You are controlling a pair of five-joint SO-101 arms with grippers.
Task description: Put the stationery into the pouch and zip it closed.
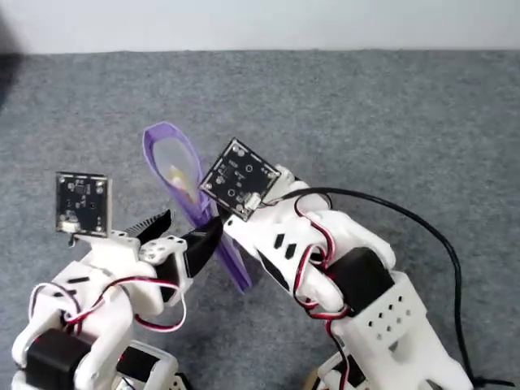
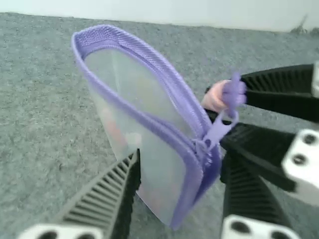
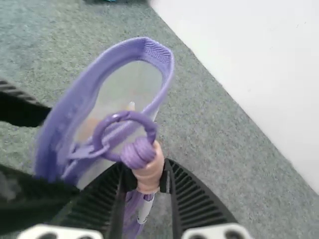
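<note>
Everywhere, grey carpet around the pouch.

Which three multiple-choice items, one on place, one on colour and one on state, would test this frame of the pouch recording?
1. Where is the pouch?
A. between the left arm and the right arm
B. against the far wall
C. under the right arm's base

2. What colour is its zip trim?
A. green
B. purple
C. red

3. What is the right gripper doing?
A. hanging open
B. shut on the zip pull
C. shut on a pen

Answers:
1 A, the high view shows it between them.
2 B, both wrist views show purple edging.
3 B, its fingers pinch the pull's pink piece.
</note>
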